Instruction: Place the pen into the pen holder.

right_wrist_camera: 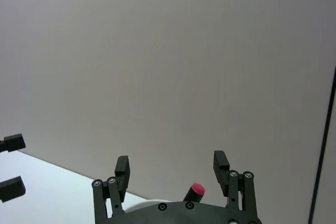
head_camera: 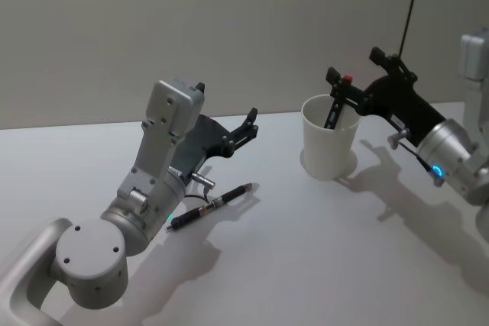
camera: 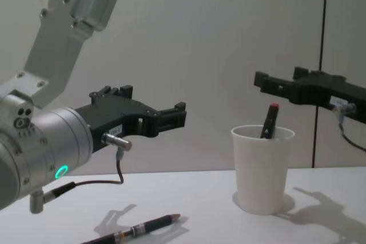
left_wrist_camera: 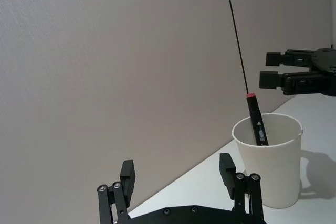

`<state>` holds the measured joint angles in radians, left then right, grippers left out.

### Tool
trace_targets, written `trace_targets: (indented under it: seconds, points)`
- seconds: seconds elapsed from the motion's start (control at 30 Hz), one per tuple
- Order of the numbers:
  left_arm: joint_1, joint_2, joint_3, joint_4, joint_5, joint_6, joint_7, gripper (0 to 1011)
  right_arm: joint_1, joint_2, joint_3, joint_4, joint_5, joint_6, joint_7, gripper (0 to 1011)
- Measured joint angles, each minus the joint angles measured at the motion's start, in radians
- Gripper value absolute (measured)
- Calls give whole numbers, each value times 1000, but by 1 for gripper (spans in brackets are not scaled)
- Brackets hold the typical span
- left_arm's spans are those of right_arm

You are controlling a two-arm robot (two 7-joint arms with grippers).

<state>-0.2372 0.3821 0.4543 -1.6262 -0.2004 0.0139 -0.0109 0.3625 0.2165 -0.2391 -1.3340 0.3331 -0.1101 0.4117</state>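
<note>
Right pincer [head_camera: 353,64]: I read it as spread wide and holding nothing. It hangs in the air just over the pen holder's mouth.
Right pincer, wrist view [right_wrist_camera: 171,159]: there is open space between both fingers [right_wrist_camera: 122,165]. The pen's red cap [right_wrist_camera: 197,189] sits low, near the palm.
Right pincer, chest view [camera: 277,77]: it is level and above the red cap, with a gap between them, so I log no contact.
Right pincer, left wrist view [left_wrist_camera: 269,69]: it shows beyond the cup, higher than the pen's top.
Left pincer [head_camera: 250,124]: also spread and gripping nothing. It is raised off the desk and points toward the pen holder, well apart from it.
Left pincer, own wrist view [left_wrist_camera: 177,163]: the fingers stand far apart, with the wall showing between them.
Left pincer, chest view [camera: 177,115]: it hovers above the desk, clear of the loose pen below.
Pen holder [head_camera: 328,146]: a white paper cup standing upright on the desk [head_camera: 306,265], on my right side [left_wrist_camera: 273,171] [camera: 262,170].
Pen [head_camera: 335,112]: black with a red cap, standing tilted inside the cup and leaning on the rim, cap end up [left_wrist_camera: 258,121] [camera: 267,123].
Second pen [head_camera: 214,204]: dark, lying flat on the desk beside the left arm, untouched [camera: 137,231].
</note>
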Motion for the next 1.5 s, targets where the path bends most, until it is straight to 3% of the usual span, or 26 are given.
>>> trace_targets:
  seconds: [1.03, 1.27, 1.5]
  points:
    - [0, 0, 0, 0, 0, 0, 0, 1001, -303, 97, 11, -348, -36, 116, -277, 1002]
    - [0, 0, 0, 0, 0, 0, 0, 1001, -356, 115, 13, -410, -43, 137, -326, 1001]
    - [0, 0, 0, 0, 0, 0, 0, 1001, -376, 121, 14, -431, -45, 144, -344, 1001]
